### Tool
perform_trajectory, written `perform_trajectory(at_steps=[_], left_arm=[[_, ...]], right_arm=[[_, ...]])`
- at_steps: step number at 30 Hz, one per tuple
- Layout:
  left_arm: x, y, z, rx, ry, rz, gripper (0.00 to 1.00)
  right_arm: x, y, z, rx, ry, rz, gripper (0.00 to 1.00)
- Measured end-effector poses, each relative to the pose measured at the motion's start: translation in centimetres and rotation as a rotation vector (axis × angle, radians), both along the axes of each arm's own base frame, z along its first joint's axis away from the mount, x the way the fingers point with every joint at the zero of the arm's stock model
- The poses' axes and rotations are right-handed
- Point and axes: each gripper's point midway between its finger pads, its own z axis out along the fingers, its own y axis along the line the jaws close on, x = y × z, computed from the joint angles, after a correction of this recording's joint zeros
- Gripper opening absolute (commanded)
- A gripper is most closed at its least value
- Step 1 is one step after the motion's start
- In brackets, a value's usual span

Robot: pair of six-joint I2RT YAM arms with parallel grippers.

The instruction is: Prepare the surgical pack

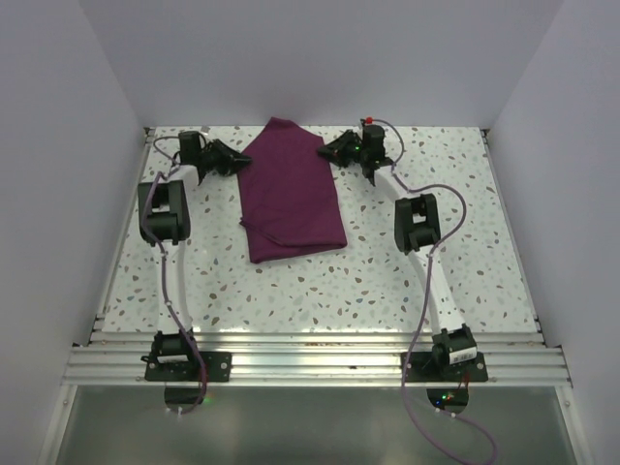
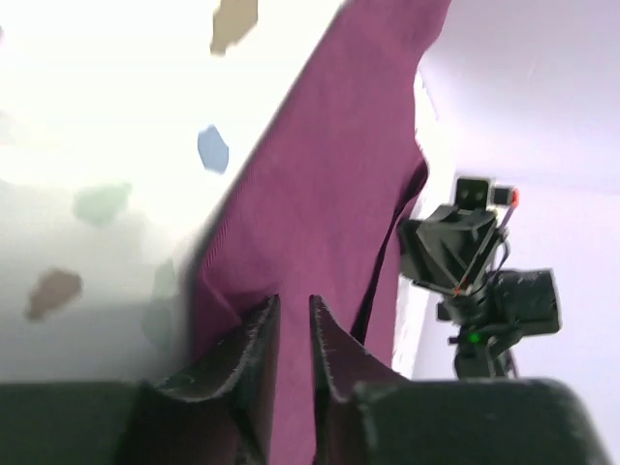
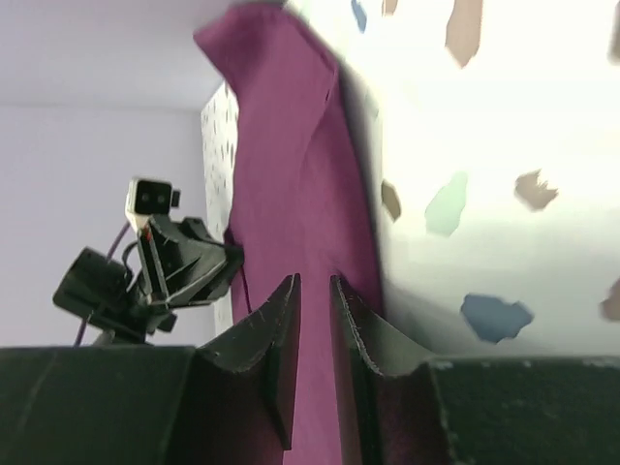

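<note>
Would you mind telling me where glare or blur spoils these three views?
Top external: evenly lit and sharp, with a bright strip along the table's near edge. Left wrist: table washed out to white, its speckles blurred, the purple cloth slightly soft. Right wrist: the same glare on the table, speckles blurred, the purple cloth better exposed.

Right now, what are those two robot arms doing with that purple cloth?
They are preparing a surgical pack. The plum-purple cloth lies folded into a long shape on the speckled table. The left arm reaches to the cloth's far left edge, and the right arm to its far right edge. Each arm's jaws stand a little apart at the cloth, so neither seems to be pinching it tight.
</note>
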Motion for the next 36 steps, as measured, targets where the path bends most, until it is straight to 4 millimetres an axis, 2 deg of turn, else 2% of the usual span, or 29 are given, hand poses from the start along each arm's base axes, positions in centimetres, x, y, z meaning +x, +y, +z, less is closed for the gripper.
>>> perform_trajectory(at_steps=[3, 10, 16, 26, 36], left_arm=[[1.2, 1.0, 0.5, -0.024, -0.025, 0.035, 0.33], [1.5, 2.9, 1.1, 0.031, -0.058, 0.094, 0.44], [0.9, 4.0, 1.9, 0.173, -0.084, 0.140, 0.49], [0.8, 3.3, 0.9, 0.347, -0.055, 0.183, 0.49], [0.5, 3.1, 0.6, 0.494, -0.035, 0.229, 0.48]], right_arm=[[1.1, -0.6, 0.1, -0.016, -0.025, -0.061, 0.34], [2.5, -1.6, 1.3, -0.128, -0.158, -0.102, 0.52], [3.1, -2.8, 1.2, -0.259, -0.256, -0.094, 0.56], [3.0, -2.8, 1.1, -0.347, -0.292, -0.071, 0.52], [2.2, 0.4, 0.7, -0.381, -0.326, -0.034, 0.46]])
